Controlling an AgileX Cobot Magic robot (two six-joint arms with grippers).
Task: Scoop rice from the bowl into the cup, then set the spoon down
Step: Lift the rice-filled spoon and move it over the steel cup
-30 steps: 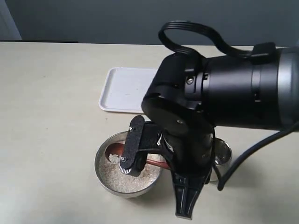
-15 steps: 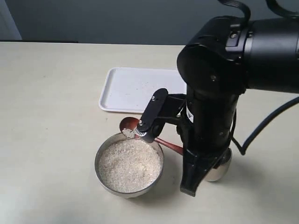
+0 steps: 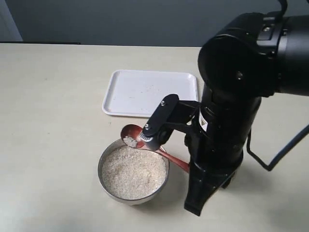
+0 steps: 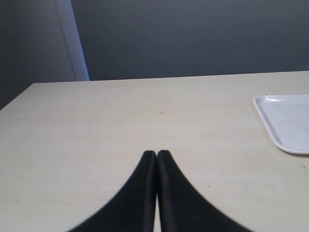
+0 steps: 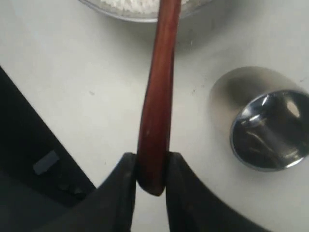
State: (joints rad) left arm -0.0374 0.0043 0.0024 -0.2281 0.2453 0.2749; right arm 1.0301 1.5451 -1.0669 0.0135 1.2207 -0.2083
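The steel bowl stands on the table, filled with white rice. The reddish-brown spoon hovers over the bowl's far rim, and a small clump of grains lies in it. My right gripper is shut on the end of the spoon handle. The wrist view shows the empty, shiny cup beside the handle; in the exterior view the arm hides it. My left gripper is shut on nothing, high over bare table, away from the bowl.
A white tray lies flat behind the bowl, and its corner shows in the left wrist view. The right arm's bulk stands right of the bowl. Bare table stretches to the left and front.
The right arm has drawn back and up. The spoon has risen out of the rice with a few grains and now sits over the bowl's far rim. The cup has become hidden.
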